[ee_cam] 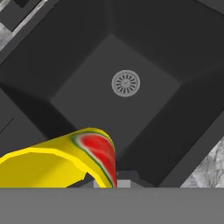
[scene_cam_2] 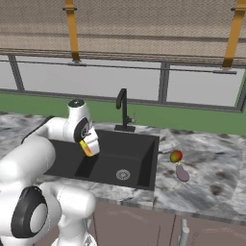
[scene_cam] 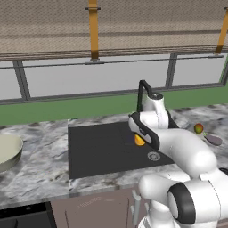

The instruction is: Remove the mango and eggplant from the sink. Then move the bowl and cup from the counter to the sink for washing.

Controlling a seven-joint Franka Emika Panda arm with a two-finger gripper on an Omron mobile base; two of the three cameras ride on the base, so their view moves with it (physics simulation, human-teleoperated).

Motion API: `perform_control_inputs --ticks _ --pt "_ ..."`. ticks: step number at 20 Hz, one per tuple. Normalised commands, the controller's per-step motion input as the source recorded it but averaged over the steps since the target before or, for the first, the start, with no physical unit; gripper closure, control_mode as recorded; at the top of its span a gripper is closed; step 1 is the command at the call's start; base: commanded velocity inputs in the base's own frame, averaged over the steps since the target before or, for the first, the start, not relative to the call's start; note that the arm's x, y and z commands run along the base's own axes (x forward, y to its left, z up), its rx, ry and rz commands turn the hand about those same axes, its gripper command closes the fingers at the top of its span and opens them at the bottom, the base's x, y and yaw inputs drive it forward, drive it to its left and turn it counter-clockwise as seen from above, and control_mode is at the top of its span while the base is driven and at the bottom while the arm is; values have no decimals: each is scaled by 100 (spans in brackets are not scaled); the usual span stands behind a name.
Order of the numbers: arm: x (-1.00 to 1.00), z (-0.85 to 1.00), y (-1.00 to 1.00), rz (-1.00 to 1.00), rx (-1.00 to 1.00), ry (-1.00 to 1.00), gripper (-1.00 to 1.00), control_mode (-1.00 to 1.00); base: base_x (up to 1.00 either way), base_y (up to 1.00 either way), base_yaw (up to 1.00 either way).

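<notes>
My gripper (scene_cam: 141,137) hangs over the dark sink (scene_cam: 98,153), shut on the rim of the yellow cup (scene_cam: 139,141). From the right base view the cup (scene_cam_2: 87,148) tilts under the hand above the basin's left half (scene_cam_2: 139,158). The hand view has the cup (ee_cam: 57,164), with its red marking, lying across the bottom above the basin floor (ee_cam: 175,109). The mango (scene_cam_2: 176,156) and the eggplant (scene_cam_2: 182,173) lie on the counter (scene_cam_2: 211,163) right of the sink. The pale bowl (scene_cam: 6,151) sits on the counter far left.
A black curved faucet (scene_cam_2: 123,108) stands behind the basin. A round metal drain (ee_cam: 126,83) sits in the sink floor, which holds nothing else. A window wall runs behind the counter, and cabinet fronts (scene_cam_2: 144,223) lie below its front edge.
</notes>
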Motion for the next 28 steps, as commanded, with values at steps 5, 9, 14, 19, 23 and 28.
perform_control_inputs --ticks 5,9,14,19,23,28 --pt "11 -23 -20 0 5 -11 100 -100 0 0 0" --pt "14 -20 -24 0 3 -3 100 -100 0 0 0" --pt "13 -17 -34 0 0 0 100 -100 0 0 0" --pt "15 -21 -23 0 1 0 100 -100 0 0 0" --pt "11 -23 -15 0 5 -1 100 -100 0 0 0" --pt "13 -24 -9 0 5 -4 100 -100 0 0 0"
